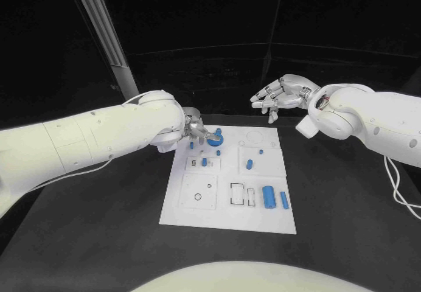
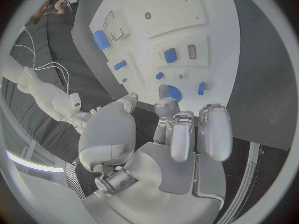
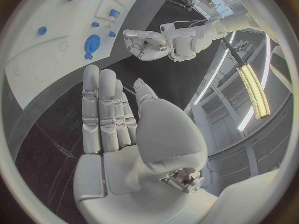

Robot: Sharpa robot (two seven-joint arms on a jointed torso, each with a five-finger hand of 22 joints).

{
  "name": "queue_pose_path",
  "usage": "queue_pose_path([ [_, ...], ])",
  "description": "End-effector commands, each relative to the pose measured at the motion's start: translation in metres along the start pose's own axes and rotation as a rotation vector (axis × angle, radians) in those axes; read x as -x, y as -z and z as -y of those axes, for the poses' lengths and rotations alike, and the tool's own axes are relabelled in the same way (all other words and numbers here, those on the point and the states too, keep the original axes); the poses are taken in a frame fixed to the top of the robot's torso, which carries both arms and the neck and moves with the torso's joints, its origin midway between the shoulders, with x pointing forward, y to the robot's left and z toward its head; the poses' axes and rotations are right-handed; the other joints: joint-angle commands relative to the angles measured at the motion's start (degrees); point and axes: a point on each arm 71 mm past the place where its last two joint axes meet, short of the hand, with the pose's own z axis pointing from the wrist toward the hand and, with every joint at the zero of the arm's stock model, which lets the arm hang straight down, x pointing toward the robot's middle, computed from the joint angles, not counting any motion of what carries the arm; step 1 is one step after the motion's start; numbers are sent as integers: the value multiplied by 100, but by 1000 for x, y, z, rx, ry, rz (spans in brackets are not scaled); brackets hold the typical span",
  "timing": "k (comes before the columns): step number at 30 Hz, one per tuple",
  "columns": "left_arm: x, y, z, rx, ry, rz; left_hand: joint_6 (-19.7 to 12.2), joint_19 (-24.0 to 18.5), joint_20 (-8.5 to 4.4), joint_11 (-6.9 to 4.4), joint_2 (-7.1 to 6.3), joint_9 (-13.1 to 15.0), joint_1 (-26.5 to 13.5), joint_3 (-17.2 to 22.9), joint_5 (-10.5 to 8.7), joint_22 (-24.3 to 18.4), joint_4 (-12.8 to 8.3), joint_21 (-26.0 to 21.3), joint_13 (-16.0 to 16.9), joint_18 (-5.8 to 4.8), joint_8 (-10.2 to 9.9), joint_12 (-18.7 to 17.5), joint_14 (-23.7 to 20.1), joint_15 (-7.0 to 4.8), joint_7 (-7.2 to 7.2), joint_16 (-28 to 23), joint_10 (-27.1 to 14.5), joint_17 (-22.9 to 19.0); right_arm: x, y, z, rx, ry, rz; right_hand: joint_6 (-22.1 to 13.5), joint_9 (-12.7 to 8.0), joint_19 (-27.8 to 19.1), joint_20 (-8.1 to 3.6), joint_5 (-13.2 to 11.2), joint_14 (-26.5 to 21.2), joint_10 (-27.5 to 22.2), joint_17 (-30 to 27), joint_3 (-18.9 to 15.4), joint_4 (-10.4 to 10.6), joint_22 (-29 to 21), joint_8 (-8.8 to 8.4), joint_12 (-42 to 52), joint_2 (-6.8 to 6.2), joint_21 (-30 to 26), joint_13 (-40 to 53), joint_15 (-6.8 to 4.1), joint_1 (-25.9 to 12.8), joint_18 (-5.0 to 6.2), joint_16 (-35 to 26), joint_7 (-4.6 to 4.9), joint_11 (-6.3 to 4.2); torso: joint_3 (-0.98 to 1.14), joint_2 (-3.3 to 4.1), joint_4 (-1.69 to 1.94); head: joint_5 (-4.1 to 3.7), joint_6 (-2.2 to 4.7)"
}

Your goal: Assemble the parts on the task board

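Note:
The white task board lies in the middle of the black table. A blue round part sits near its far left corner, with several small blue parts further in. Two longer blue parts lie at the near right. My left hand hovers at the far left corner. In the left wrist view its fingertips reach right beside the round part, and nothing sits between fingers and thumb. My right hand hangs above the table past the board's far right corner, fingers straight, holding nothing.
A slanted metal post stands behind the left arm. Empty outlined slots and a small ring mark the board's near half. Black table surrounds the board on all sides.

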Motion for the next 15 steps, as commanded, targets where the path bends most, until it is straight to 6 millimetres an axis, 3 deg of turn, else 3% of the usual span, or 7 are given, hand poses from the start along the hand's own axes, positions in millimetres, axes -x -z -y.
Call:
queue_pose_path([
  [1,10,-1,-3,3,-61,-58,-98,-77,24,37,80,-18,261,-93,-21,-126,-37,-99,-194,35,-44,-154,606,41,31,17,-143,1509,1,0,-1,5,-2,-3,-37,-6,9,41,38,-35,-41,9,9,30,-7,30,-36,-7,-24,-9,19,-49,26,-38,6,-8,5,-1,-4,17,12],
  [7,30,-14,-14,42,-60,-83,-233,-115,76,96,252,-87,555,-296,-22,-195,-5,-166,-321,51,-167,-234,606,95,106,17,-247,1509,1,-1,-1,4,-2,-2,-39,-6,8,41,37,-37,-44,11,9,28,-9,30,-36,-8,-27,-8,20,-44,26,-41,6,-8,1,15,-14,47,62],
  [11,34,-25,-25,79,-48,-95,-396,-134,130,172,359,-202,753,-452,-21,-225,11,-202,-389,58,-381,-266,606,156,195,17,-311,1509,0,-1,-1,7,-2,-3,-39,-6,8,41,37,-37,-44,11,9,28,-9,30,-36,-8,-27,-8,20,-44,26,-41,6,-8,-10,16,-6,41,64],
  [15,34,-36,-38,121,-61,-83,-387,-129,149,188,413,-235,831,-509,-23,-213,14,-198,-322,57,-431,-201,606,173,210,17,-275,1509,0,-2,-2,10,-2,-5,-41,-6,9,42,38,-39,-46,12,9,27,-11,31,-35,-6,-31,-8,20,-38,26,-44,7,-8,-10,13,-4,58,77],
])
